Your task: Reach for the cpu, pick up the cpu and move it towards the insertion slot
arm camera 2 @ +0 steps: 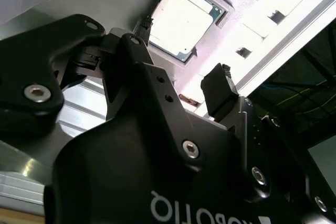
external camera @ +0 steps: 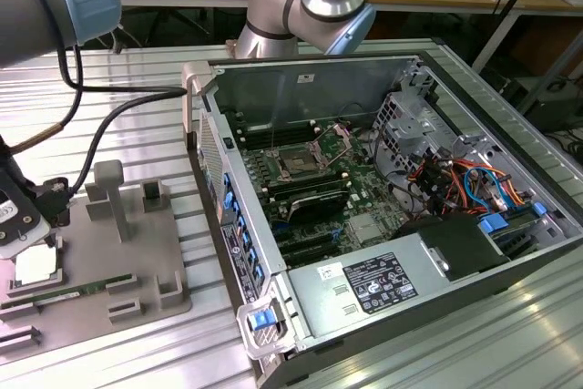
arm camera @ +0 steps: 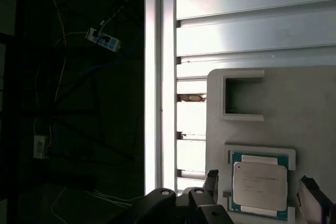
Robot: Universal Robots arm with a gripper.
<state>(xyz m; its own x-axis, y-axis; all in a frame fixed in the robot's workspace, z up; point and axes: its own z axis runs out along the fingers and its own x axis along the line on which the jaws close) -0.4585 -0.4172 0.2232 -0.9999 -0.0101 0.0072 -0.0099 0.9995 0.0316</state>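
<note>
Silvery and green-rimmed, the cpu (arm camera: pixel 260 186) lies flat in the recess of the grey tray (arm camera: pixel 294 108), straddled from above by the wide-spread fingers (arm camera: pixel 311 198) of your gripper (arm camera: pixel 259 179), so you seem at the reach's end, and lifting calls for lowering squarely before squeezing its edges.

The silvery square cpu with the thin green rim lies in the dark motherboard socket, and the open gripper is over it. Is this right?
Wrong place. The first wrist view shows the silvery square cpu with the green rim lying in the recess of the grey plastic tray; the open gripper is indeed over it.
</note>
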